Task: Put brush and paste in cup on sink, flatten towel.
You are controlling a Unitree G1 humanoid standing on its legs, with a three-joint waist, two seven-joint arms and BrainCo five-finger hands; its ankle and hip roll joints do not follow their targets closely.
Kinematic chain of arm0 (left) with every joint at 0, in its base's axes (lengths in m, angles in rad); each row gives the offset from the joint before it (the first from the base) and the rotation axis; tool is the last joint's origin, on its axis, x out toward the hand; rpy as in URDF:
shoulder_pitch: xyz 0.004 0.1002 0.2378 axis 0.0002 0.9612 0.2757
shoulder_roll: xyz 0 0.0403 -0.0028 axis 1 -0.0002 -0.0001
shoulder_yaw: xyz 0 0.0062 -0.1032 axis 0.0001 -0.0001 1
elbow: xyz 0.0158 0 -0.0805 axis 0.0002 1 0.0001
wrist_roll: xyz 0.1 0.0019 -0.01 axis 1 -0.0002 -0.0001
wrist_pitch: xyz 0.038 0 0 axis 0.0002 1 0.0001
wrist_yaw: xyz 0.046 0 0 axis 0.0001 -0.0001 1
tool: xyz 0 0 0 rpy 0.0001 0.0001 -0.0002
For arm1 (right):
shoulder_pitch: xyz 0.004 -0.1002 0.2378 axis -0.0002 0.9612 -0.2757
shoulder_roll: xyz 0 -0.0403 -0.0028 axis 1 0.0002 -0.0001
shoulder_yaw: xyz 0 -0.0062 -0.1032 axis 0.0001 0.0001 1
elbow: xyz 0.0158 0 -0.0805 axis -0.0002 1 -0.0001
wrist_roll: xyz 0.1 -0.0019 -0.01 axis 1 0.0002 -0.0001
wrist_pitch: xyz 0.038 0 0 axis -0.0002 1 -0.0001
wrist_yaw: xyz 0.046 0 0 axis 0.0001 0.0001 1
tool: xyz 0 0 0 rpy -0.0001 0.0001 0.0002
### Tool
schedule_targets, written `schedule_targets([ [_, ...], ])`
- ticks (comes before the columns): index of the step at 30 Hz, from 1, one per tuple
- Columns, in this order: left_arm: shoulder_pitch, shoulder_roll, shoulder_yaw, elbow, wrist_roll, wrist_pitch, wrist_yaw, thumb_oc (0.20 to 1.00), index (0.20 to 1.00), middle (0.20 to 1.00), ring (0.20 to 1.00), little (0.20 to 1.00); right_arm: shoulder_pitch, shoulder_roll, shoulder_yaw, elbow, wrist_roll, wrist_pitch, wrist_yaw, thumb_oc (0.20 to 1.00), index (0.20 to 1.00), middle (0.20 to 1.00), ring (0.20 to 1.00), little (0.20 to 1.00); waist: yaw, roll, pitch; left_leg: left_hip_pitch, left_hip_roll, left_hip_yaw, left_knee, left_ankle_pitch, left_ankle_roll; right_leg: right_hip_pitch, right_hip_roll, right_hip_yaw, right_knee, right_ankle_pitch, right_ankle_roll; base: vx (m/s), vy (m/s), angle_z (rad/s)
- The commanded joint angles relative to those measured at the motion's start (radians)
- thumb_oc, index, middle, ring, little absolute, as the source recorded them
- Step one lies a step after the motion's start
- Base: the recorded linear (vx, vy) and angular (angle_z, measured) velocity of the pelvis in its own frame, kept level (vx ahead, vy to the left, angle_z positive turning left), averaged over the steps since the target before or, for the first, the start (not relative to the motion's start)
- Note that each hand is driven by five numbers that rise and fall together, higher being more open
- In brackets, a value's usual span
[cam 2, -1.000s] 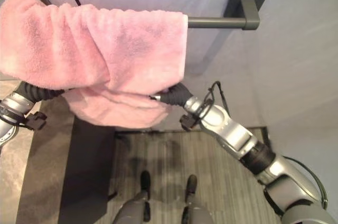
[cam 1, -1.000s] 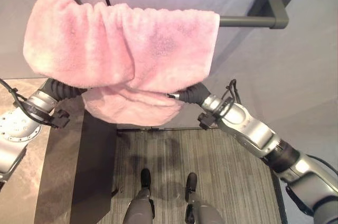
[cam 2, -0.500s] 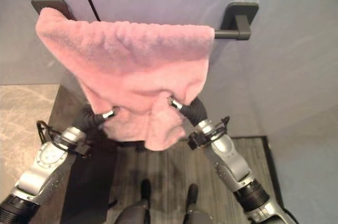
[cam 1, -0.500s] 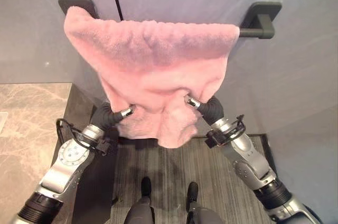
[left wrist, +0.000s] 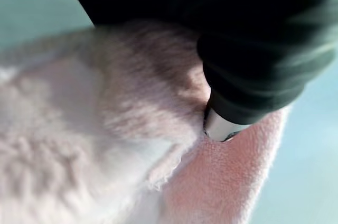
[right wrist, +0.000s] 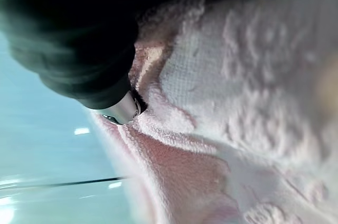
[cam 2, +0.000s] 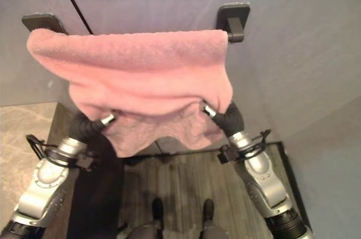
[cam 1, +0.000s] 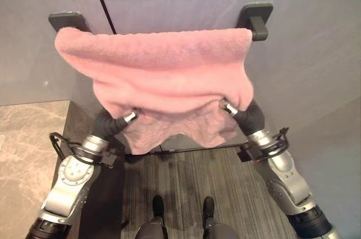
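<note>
- While the pink terry towel [cam 1: 163, 75] hangs over the dark wall-mounted towel bar [cam 1: 256, 22] across the upper middle of the head views, its lower layers sag in bunched folds toward the centre of the frame, so it is not yet flat
- Judging by the deep pile and the way it drapes, it is soft, limp and light, with no stiffness of its own; it should follow whatever pulls it and could slide along the smooth bar if tugged unevenly
- Best hold, in my judgement, is low on the hanging edge, one hand near each side, drawing outward and down so the folds open evenly
- Left hand [cam 1: 128, 118] reaches up from the lower left and goes in under the towel's lower left edge; right hand [cam 1: 228, 108] does the same at the lower right; both sets of fingers are clamped on the cloth
- Head views give the whole towel, the bar's bracket and, at the left edge, a marbled countertop [cam 1: 25, 137]
- Wrist views give what those lack: close terry loops and a doubled hem pressed against each dark ribbed cover, with one silver part of the left hand [left wrist: 219, 126] and of the right hand [right wrist: 122, 109] showing at the fold
</note>
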Motion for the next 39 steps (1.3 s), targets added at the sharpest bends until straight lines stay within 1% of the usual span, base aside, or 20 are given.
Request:
schedule_targets([
  [1, -0.013, 0.051, 0.069, -0.079, -0.034, -0.087, 0.021, 0.200, 0.200, 0.200, 0.200, 0.200, -0.039, 0.028, -0.043, -0.115, 0.050, -0.068, 0.039, 0.200, 0.200, 0.200, 0.200, 0.200, 0.009, -0.030, -0.031, -0.029, 0.024, -0.025, 0.005, -0.020, -0.029, 0.012, -0.125, -0.001, 0.001, 0.005, 0.102, 0.00, 0.000, 0.00],
  [4, 0.046, 0.030, 0.068, -0.060, 0.026, -0.077, 0.008, 0.200, 0.200, 0.200, 0.200, 0.200, -0.008, 0.038, -0.066, -0.076, 0.011, -0.068, 0.016, 0.200, 0.200, 0.200, 0.200, 0.200, 0.006, -0.025, -0.040, -0.022, 0.025, -0.024, 0.005, -0.024, -0.029, 0.018, -0.126, -0.004, 0.001, 0.001, 0.100, 0.02, -0.008, 0.02],
  [6, 0.019, 0.080, 0.089, -0.075, 0.166, -0.074, 0.051, 0.200, 0.200, 0.200, 0.200, 0.200, -0.014, 0.035, -0.038, -0.041, 0.002, -0.066, -0.010, 0.200, 0.200, 0.200, 0.200, 0.200, 0.013, -0.017, -0.039, -0.019, 0.025, -0.028, 0.005, -0.023, -0.032, 0.026, -0.127, -0.009, 0.001, -0.001, 0.099, 0.00, 0.000, 0.00],
  [7, 0.040, 0.092, 0.110, -0.101, 0.116, -0.097, 0.033, 0.200, 0.200, 0.200, 0.200, 0.200, -0.012, 0.031, -0.054, -0.080, -0.002, -0.064, 0.008, 0.200, 0.200, 0.200, 0.200, 0.200, 0.014, -0.015, -0.041, -0.021, 0.025, -0.029, 0.005, -0.023, -0.033, 0.025, -0.126, -0.009, 0.001, -0.004, 0.100, 0.00, 0.000, 0.00],
  [9, 0.066, 0.034, 0.076, -0.036, 0.032, -0.074, 0.019, 0.200, 0.200, 0.200, 0.200, 0.200, 0.020, 0.010, -0.042, -0.059, -0.018, -0.049, 0.019, 0.200, 0.200, 0.200, 0.200, 0.200, 0.011, -0.014, -0.042, -0.015, 0.023, -0.030, 0.005, -0.025, -0.033, 0.030, -0.127, -0.012, 0.001, -0.007, 0.101, 0.00, 0.000, 0.00],
  [11, 0.065, 0.063, 0.070, -0.032, 0.148, -0.065, 0.030, 0.200, 0.200, 0.200, 0.200, 0.200, 0.014, 0.022, -0.029, -0.019, -0.023, -0.037, 0.006, 0.200, 0.200, 0.200, 0.200, 0.200, 0.015, -0.010, -0.048, -0.017, 0.025, -0.030, 0.005, -0.023, -0.033, 0.031, -0.128, -0.013, 0.001, -0.006, 0.099, 0.02, -0.019, 0.05],
  [14, 0.093, 0.044, 0.039, 0.021, 0.121, -0.053, 0.018, 0.200, 0.200, 0.200, 0.200, 0.200, 0.024, 0.032, -0.017, 0.025, -0.021, -0.026, 0.000, 0.200, 0.200, 0.200, 0.200, 0.200, 0.016, -0.008, -0.053, -0.008, 0.025, -0.030, 0.005, -0.025, -0.033, 0.043, -0.126, -0.017, 0.001, -0.010, 0.099, 0.01, -0.005, 0.01],
  [15, 0.069, 0.060, 0.038, 0.012, 0.181, -0.057, 0.032, 0.200, 0.200, 0.200, 0.200, 0.200, 0.025, 0.028, -0.020, 0.028, -0.038, -0.030, -0.021, 0.200, 0.200, 0.200, 0.200, 0.200, 0.014, -0.006, -0.057, -0.005, 0.026, -0.030, 0.005, -0.026, -0.034, 0.046, -0.126, -0.017, 0.001, -0.012, 0.098, 0.05, -0.026, 0.01],
  [16, 0.060, 0.003, 0.010, 0.013, 0.042, -0.075, 0.003, 0.200, 0.200, 0.200, 0.200, 0.200, 0.040, 0.052, -0.024, -0.008, 0.077, -0.038, 0.050, 0.200, 0.200, 0.200, 0.200, 0.200, 0.008, -0.005, -0.055, 0.005, 0.027, -0.030, 0.005, -0.030, -0.035, 0.058, -0.124, -0.018, 0.001, -0.021, 0.098, 0.03, -0.015, 0.03],
  [19, 0.048, -0.049, -0.028, 0.090, 0.004, -0.068, 0.006, 0.200, 0.200, 0.200, 0.200, 0.200, 0.053, 0.059, -0.015, -0.002, 0.093, -0.040, 0.059, 0.200, 0.200, 0.200, 0.200, 0.200, 0.005, -0.005, -0.059, 0.003, 0.029, -0.030, 0.005, -0.027, -0.035, 0.055, -0.123, -0.019, 0.001, -0.020, 0.096, 0.01, -0.021, 0.05],
  [20, 0.026, -0.053, -0.074, 0.146, 0.104, -0.062, 0.014, 0.200, 0.200, 0.200, 0.200, 0.200, 0.057, 0.086, -0.002, 0.071, 0.100, -0.038, 0.043, 0.200, 0.200, 0.200, 0.200, 0.200, 0.000, -0.006, -0.068, 0.010, 0.029, -0.031, 0.005, -0.028, -0.037, 0.066, -0.122, -0.022, 0.001, -0.024, 0.094, 0.05, -0.032, 0.01],
  [21, -0.005, -0.028, -0.057, 0.108, 0.187, -0.079, 0.046, 0.200, 0.200, 0.200, 0.200, 0.200, 0.055, 0.079, -0.009, 0.069, 0.067, -0.048, 0.006, 0.200, 0.200, 0.200, 0.200, 0.200, 0.001, -0.004, -0.069, 0.018, 0.029, -0.033, 0.005, -0.031, -0.039, 0.078, -0.121, -0.025, 0.001, -0.028, 0.093, 0.04, -0.032, 0.01],
  [24, 0.013, -0.075, -0.042, 0.073, 0.039, -0.100, 0.031, 0.200, 0.200, 0.200, 0.200, 0.200, 0.076, 0.074, -0.036, -0.014, 0.093, -0.071, 0.044, 0.200, 0.200, 0.200, 0.200, 0.200, -0.004, -0.001, -0.073, 0.012, 0.029, -0.040, 0.005, -0.027, -0.039, 0.074, -0.117, -0.026, 0.001, -0.030, 0.092, 0.01, -0.016, 0.03],
  [26, 0.032, -0.083, -0.059, 0.117, 0.057, -0.082, 0.025, 0.200, 0.200, 0.200, 0.200, 0.200, 0.091, 0.086, -0.058, 0.009, 0.068, -0.065, 0.030, 0.200, 0.200, 0.200, 0.200, 0.200, -0.009, 0.001, -0.079, 0.018, 0.030, -0.037, 0.005, -0.029, -0.037, 0.077, -0.118, -0.026, 0.001, -0.028, 0.092, 0.02, -0.022, 0.05],
  [29, 0.020, -0.058, -0.116, 0.254, 0.178, -0.061, 0.042, 0.200, 0.200, 0.200, 0.200, 0.200, 0.085, 0.090, -0.034, 0.156, 0.010, -0.056, -0.033, 0.200, 0.200, 0.200, 0.200, 0.200, -0.013, 0.007, -0.085, 0.032, 0.030, -0.030, 0.005, -0.032, -0.034, 0.088, -0.118, -0.023, 0.001, -0.029, 0.092, 0.00, 0.000, 0.00],
  [32, 0.037, -0.069, -0.108, 0.302, 0.202, -0.057, 0.057, 0.200, 0.200, 0.200, 0.200, 0.200, 0.128, 0.076, -0.054, 0.144, 0.009, -0.041, -0.020, 0.200, 0.200, 0.200, 0.200, 0.200, -0.018, 0.010, -0.088, 0.038, 0.028, -0.028, 0.005, -0.035, -0.033, 0.092, -0.119, -0.024, 0.001, -0.033, 0.094, 0.00, 0.000, 0.00],
  [33, 0.043, -0.083, -0.112, 0.341, 0.221, -0.046, 0.066, 0.413, 0.413, 0.413, 0.413, 0.413, 0.145, 0.076, -0.053, 0.155, 0.007, -0.033, -0.021, 0.322, 0.322, 0.322, 0.322, 0.322, -0.020, 0.010, -0.090, 0.041, 0.028, -0.028, 0.005, -0.036, -0.033, 0.093, -0.120, -0.024, 0.001, -0.033, 0.094, 0.00, 0.000, 0.00],
  [34, 0.046, -0.089, -0.115, 0.379, 0.285, -0.038, 0.090, 0.950, 0.950, 0.950, 0.950, 0.950, 0.160, 0.084, -0.051, 0.179, 0.008, -0.027, -0.029, 1.000, 1.000, 1.000, 1.000, 1.000, -0.021, 0.009, -0.093, 0.044, 0.028, -0.027, 0.005, -0.037, -0.032, 0.098, -0.121, -0.026, 0.001, -0.034, 0.094, 0.00, 0.000, 0.00],
  [35, 0.050, -0.089, -0.117, 0.401, 0.327, -0.031, 0.102, 1.000, 1.000, 1.000, 1.000, 1.000, 0.161, 0.086, -0.049, 0.197, 0.008, -0.023, -0.039, 1.000, 1.000, 1.000, 1.000, 1.000, -0.021, 0.009, -0.094, 0.047, 0.028, -0.024, 0.005, -0.039, -0.032, 0.100, -0.122, -0.024, 0.001, -0.034, 0.094, 0.00, 0.000, 0.00],
  [39, 0.088, -0.123, -0.106, 0.530, 0.408, 0.017, 0.119, 1.000, 1.000, 1.000, 1.000, 1.000, 0.195, 0.096, -0.049, 0.270, 0.058, 0.008, -0.036, 1.000, 1.000, 1.000, 1.000, 1.000, -0.020, 0.007, -0.100, 0.058, 0.030, -0.024, 0.005, -0.039, -0.031, 0.114, -0.119, -0.027, 0.001, -0.039, 0.092, 0.00, -0.016, -0.04],
])
